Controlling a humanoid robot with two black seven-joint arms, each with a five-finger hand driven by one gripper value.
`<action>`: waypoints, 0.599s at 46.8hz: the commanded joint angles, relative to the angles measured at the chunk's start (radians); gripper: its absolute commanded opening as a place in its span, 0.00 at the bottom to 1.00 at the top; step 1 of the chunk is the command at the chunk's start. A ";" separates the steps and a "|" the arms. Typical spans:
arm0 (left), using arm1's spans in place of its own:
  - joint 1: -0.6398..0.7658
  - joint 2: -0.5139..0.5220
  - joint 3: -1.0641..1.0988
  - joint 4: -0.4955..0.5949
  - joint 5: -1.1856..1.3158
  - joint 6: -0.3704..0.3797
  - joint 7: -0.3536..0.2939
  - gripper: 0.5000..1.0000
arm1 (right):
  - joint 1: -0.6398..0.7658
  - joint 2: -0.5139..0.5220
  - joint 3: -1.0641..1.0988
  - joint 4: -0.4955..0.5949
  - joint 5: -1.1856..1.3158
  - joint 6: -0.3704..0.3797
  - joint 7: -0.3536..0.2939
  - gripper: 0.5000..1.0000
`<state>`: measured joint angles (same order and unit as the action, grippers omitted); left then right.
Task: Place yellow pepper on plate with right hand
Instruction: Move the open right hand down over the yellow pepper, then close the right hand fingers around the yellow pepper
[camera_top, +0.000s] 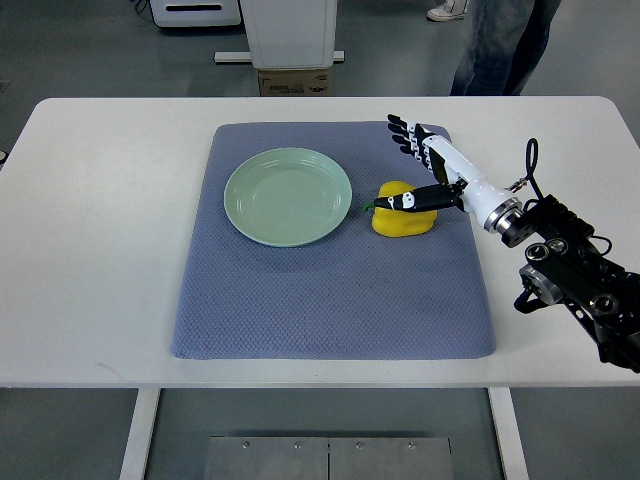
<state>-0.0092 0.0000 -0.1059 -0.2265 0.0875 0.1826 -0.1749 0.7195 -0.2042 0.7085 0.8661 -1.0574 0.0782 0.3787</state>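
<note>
A yellow pepper (404, 222) with a green stem lies on the blue-grey mat (330, 290), just right of a pale green plate (288, 196). The plate holds nothing. My right hand (420, 165) reaches in from the right edge and hovers over the pepper. Its fingers (403, 136) are spread toward the far side of the mat, and its thumb (410, 201) lies across the top of the pepper. The hand does not grasp the pepper. The left arm does not show.
The mat lies on a white table (90, 240). A person's legs (495, 45) stand beyond the far edge at the right. A white stand base and a cardboard box (293, 80) sit behind the table's far middle.
</note>
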 joint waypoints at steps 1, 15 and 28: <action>0.000 0.000 0.000 0.001 0.000 0.000 0.000 1.00 | 0.000 -0.010 -0.012 -0.004 -0.012 0.000 0.002 1.00; 0.000 0.000 0.000 0.001 0.000 0.000 0.000 1.00 | 0.014 -0.017 -0.063 -0.061 -0.065 -0.014 0.043 1.00; 0.000 0.000 0.000 0.001 0.000 0.000 0.000 1.00 | 0.026 -0.015 -0.116 -0.110 -0.084 -0.028 0.069 1.00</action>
<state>-0.0092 0.0000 -0.1059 -0.2262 0.0875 0.1825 -0.1749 0.7450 -0.2199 0.6053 0.7627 -1.1409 0.0597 0.4448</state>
